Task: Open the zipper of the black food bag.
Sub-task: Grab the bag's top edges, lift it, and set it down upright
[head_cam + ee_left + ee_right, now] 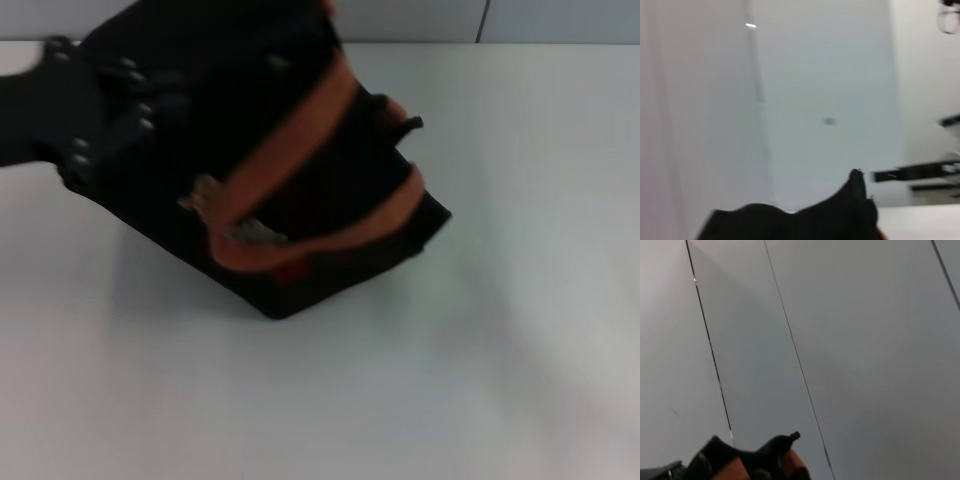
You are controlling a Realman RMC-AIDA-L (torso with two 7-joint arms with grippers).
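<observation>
Black food bag tilted (L gripper holding it)

Food bag held tilted by left pincer, upper centre-left of head frame; left pincer at its upper-left side.

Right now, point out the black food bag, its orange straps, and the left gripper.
black food bag [330, 180], head view, black top panel.
orange straps [300, 135], head view, upper strap's middle.
left gripper [105, 120], head view, black body at bag.

Soft even light; black food bag motion-blurred.
</observation>
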